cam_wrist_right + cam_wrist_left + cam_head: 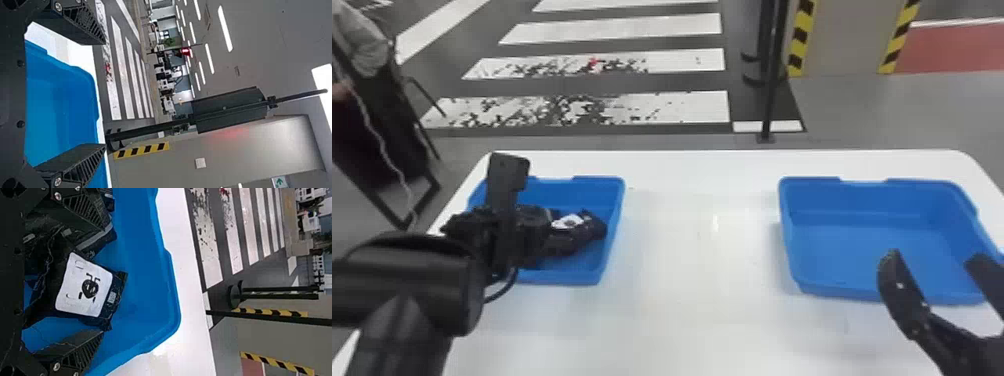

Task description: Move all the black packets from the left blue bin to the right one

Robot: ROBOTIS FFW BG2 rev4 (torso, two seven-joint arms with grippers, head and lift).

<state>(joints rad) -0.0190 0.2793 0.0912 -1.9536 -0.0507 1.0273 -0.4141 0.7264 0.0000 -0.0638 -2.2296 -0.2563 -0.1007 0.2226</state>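
In the head view my left gripper [504,225] is over the left blue bin [613,187], hiding part of its inside. Black packets [593,226] lie in that bin, one with a white label. Seen from the left wrist, the open left gripper [106,279] has the white-labelled packet [88,289] between its spread fingers; other dark packets [102,238] lie beside it, partly behind one finger. My right gripper [934,257] stands open at the near side of the empty right blue bin [867,245]. The right wrist view shows this gripper [105,93] with nothing between its fingers.
Both bins stand on a white table [702,240], with a wide gap between them. A black post [771,75] rises beyond the table's far edge. A chair with a person stands on the floor to the left.
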